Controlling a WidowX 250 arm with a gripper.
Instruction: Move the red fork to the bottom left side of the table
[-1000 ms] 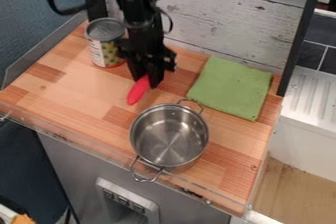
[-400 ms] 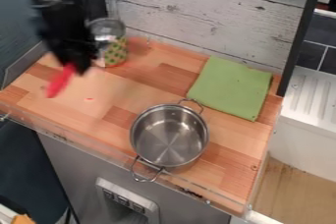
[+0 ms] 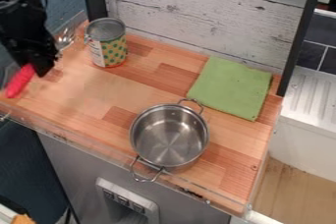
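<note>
The fingers (image 3: 38,68) were closed on the red fork (image 3: 19,81) at the left of the frame, gripping it around the middle. The red handle slanted down toward the tabletop's (image 3: 85,93) left corner, with the metal tines pointing up and right, near the can (image 3: 115,53). That hold probably served to steer the handle into the corner while the tines trailed behind. Whether the fork touched the wood, I could not tell.

The handle's end was close to the left edge, so there seemed little room for going farther left; a drop there might send it over or against the side. Along the lower left ran the clear front rail (image 3: 85,147), likely a guard against things sliding off. Bare wood stretched from the fork toward the pot (image 3: 169,137), leaving room to shift right and down along that rail. The can stood nearer the tines, so a swing that way risked a knock. The green cloth (image 3: 230,88) lay well apart at the right. Lowering gently, then releasing, seemed the step to come.
</note>
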